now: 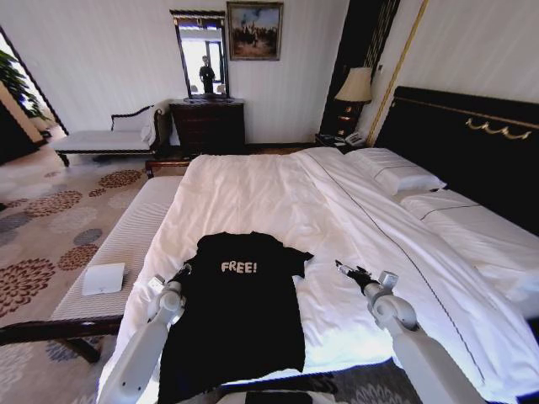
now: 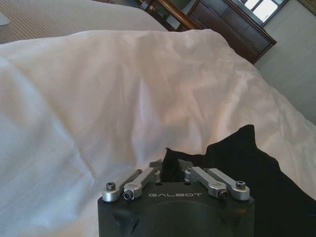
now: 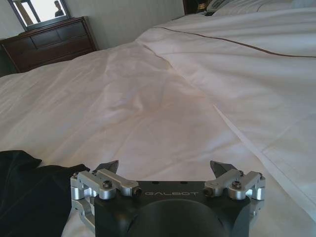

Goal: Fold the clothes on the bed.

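black FREE! tee (image 1: 240, 316) lying flat, lower centre of frame on the white bed (image 1: 278, 202), left gripper (image 2: 170, 170) pinched narrow on its sleeve edge, right gripper (image 3: 165, 168) spread wide over bare sheet lower right

White arms (image 1: 139, 353), black "GALBOT" wrists, silver screwed linkages.

t-shirt (image 1: 240, 316) hem in front of robot's body

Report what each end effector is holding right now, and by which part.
The left end effector is closed on the black T-shirt, gripping the edge of its left sleeve. The right end effector is open over the white duvet, holding nothing.
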`<state>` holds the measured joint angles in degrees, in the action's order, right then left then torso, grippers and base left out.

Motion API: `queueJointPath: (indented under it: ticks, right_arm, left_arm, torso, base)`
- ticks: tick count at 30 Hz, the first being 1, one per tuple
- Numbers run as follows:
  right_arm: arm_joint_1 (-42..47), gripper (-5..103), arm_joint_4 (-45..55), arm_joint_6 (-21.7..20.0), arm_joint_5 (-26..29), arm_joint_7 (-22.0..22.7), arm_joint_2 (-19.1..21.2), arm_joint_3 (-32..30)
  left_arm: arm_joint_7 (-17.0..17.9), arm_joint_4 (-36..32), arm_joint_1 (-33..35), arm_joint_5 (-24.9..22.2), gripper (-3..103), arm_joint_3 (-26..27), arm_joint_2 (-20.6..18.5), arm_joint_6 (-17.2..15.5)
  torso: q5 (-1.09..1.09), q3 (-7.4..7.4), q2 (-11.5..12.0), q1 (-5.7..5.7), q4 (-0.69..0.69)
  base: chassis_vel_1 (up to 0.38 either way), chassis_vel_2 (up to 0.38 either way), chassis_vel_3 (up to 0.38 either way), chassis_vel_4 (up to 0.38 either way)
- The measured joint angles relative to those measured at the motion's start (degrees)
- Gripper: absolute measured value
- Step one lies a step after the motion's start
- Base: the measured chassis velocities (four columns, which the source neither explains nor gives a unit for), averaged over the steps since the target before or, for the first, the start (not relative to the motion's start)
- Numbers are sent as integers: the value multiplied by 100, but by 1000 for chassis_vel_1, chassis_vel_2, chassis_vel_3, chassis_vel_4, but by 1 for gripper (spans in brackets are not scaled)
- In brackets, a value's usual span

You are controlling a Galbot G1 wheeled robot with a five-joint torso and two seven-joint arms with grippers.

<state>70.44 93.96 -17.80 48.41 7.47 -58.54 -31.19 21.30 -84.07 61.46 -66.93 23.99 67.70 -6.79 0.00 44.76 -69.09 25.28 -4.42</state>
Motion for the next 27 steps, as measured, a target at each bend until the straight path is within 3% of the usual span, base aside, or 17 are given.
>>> queueJointPath:
  ticks: [2, 6, 14, 27]
  right_arm:
    - [0, 100, 7, -1, 1, 2, -1, 0]
    - [15, 100, 8, -1, 1, 3, -9, -13]
    - [89, 100, 10, 7, -21, -11, -81, -52]
    - [70, 100, -16, 22, -83, -24, -153, 23]
  left_arm:
    - [-9, 4, 7, 0, 8, 7, -1, 36]
    - [-50, 3, 7, 58, 1, 12, -35, 153]
    - [-232, -351, 71, 168, 0, 233, -349, 491]
    - [-533, -542, 515, 246, 0, 804, -648, 567]
  torso:
    - [0, 0, 0, 0, 0]
    - [0, 0, 0, 0, 0]
    - [0, 0, 0, 0, -1]
    - [0, 0, 0, 0, 2]
  base:
    - [0, 0, 0, 0]
    - [0, 0, 0, 0]
    - [0, 0, 0, 0]
    - [0, 0, 0, 0]
